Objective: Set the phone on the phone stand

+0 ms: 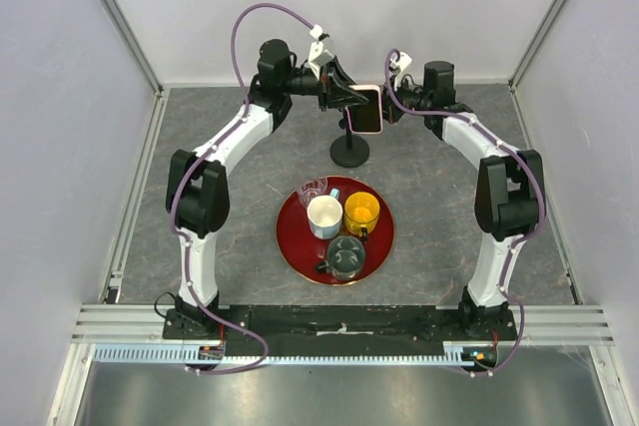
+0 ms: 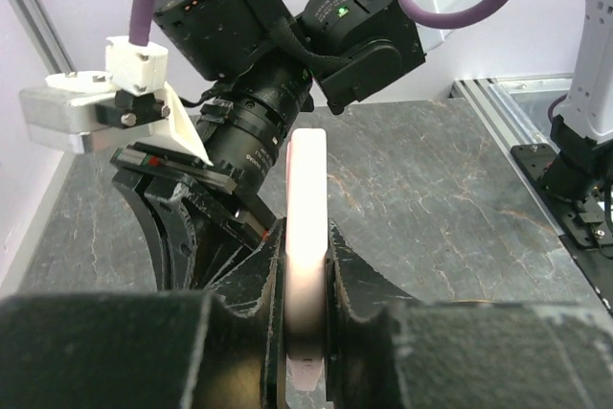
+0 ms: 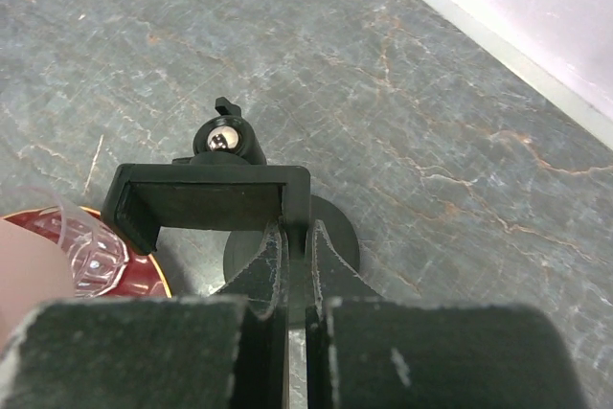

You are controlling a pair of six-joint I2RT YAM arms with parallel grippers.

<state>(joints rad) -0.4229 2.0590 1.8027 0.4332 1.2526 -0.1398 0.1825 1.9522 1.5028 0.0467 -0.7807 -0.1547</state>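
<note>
left wrist view: left gripper (image 2: 305, 261) clamped on phone (image 2: 306, 179) edge-on; right wrist view only: right gripper (image 3: 298, 237) pinching phone stand (image 3: 206, 196) bracket (screen face visible overhead).

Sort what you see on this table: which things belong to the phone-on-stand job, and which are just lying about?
Job: phone; phone stand; left pincer, gripping the phone.

Lying about: red tray; white cup; yellow cup; clear glass; glass mug.
</note>
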